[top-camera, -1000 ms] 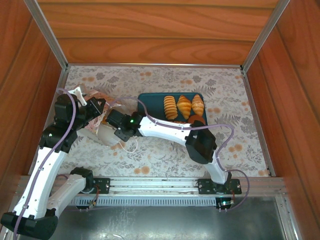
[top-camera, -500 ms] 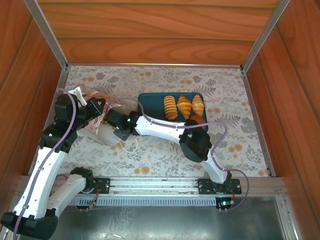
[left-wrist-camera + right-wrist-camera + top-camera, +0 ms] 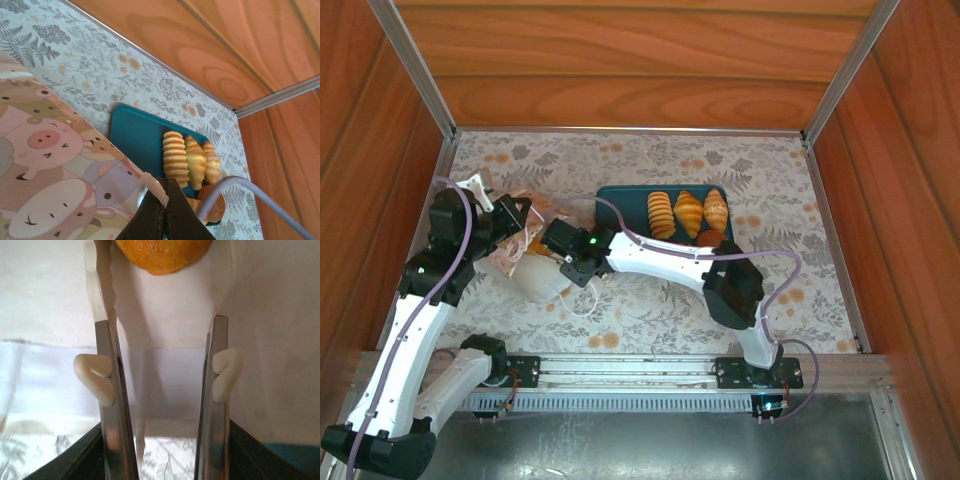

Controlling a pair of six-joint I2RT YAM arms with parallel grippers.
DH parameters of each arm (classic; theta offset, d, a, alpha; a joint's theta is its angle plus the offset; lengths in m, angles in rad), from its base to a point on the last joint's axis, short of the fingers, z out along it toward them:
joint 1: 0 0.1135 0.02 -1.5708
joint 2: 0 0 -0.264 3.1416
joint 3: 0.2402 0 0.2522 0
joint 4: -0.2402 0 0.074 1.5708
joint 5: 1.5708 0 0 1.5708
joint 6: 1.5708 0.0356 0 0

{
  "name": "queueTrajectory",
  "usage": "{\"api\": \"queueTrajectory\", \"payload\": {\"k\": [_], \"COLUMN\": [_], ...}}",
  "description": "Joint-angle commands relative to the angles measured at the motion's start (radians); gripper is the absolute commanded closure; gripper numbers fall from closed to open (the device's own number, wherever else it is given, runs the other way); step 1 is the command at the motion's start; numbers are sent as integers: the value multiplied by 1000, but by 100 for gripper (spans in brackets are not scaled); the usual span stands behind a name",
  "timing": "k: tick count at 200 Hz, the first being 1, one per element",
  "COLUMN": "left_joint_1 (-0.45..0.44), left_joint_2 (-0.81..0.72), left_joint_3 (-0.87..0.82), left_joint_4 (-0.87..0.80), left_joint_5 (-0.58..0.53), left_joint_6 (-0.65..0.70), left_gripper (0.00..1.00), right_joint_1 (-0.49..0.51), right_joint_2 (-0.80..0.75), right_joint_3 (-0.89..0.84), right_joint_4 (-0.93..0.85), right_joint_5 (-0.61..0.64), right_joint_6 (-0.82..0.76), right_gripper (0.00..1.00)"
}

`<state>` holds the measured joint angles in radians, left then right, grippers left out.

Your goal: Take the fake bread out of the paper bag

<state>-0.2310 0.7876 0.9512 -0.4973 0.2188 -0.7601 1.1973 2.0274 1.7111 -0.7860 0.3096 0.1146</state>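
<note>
Fake bread (image 3: 162, 255): one piece is lying inside the paper bag (image 3: 535, 272), left of centre, beyond the right gripper's (image 3: 162, 295) parted tips; left gripper (image 3: 162, 192) is clamping the bag's edge; others are sitting on teal tray (image 3: 618, 200).

Paper bag (image 3: 50, 300) walls hem the right tool (image 3: 161, 340); mat (image 3: 800, 250) right of tray (image 3: 620, 200) open.

The white paper gift bag (image 3: 50, 150) with cartoon-pig sides runs off the left wrist view's left and bottom edges; the left gripper (image 3: 164, 192) is cut off below too; a round brown bun (image 3: 218, 207) on the teal plastic tray (image 3: 135, 140) sits half behind a lilac cable (image 3: 245, 184); the golden-orange toy bread (image 3: 162, 254) is cut by the right wrist view's top edge (its kind cannot be told).
</note>
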Motion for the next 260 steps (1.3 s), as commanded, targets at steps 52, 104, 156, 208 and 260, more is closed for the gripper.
{"api": "queueTrajectory", "payload": {"k": [52, 104, 156, 208, 260], "left_joint_1": [6, 5, 5, 5, 4], "left_joint_2": [21, 8, 16, 16, 15], "left_joint_3": [-5, -17, -16, -20, -22], "left_joint_4": [2, 3, 4, 6, 8], "left_joint_5": [8, 25, 52, 55, 48], "left_joint_6": [4, -2, 0, 2, 1], "left_gripper": [100, 100, 100, 100, 100], "right_joint_1": [31, 31, 31, 30, 31], "right_joint_2": [-167, -140, -60, 6, -18], "right_joint_3": [-159, -127, -29, 26, -11], "right_joint_4": [-55, -51, -73, -71, 12], "right_joint_5": [-149, -96, 14, 85, 20], "right_joint_6": [85, 72, 32, -7, -39], "right_gripper": [43, 35, 32, 31, 33]}}
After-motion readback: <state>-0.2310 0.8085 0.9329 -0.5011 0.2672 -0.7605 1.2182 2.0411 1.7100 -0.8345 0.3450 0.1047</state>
